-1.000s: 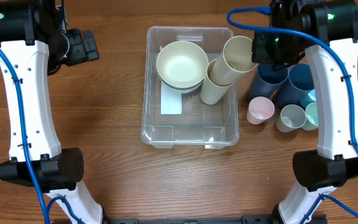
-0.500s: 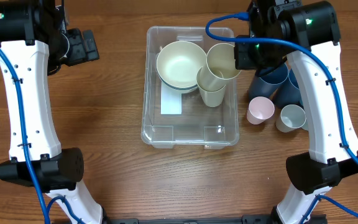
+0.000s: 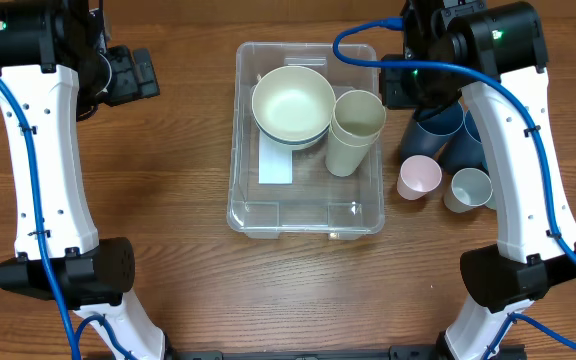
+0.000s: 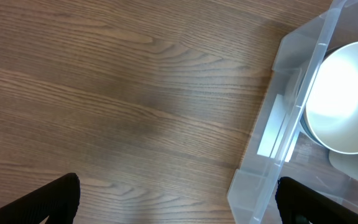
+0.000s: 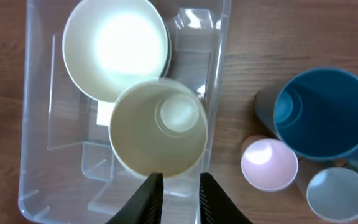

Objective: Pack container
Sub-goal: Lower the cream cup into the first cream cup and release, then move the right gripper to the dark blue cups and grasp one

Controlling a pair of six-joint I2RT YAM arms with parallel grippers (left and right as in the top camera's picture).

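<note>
Lowered since half a second ago: a cream cup, held tilted over another cream cup then, is now set down inside the container, by its right wall and just beside the cream bowl.

The right gripper is seen with jaws parted slightly. The stack's rim lies just ahead of the tips and is not pinched, so it is read as released.

The left gripper is held wide with nothing in it, parked off the container's far left corner.

The container is sat mid-table between the arms.

Packing is judged partway: the blue cups, pink cup and pale cup are left outside on the right. The stack looks to be upright, but a snag on retreat could tip it.
</note>
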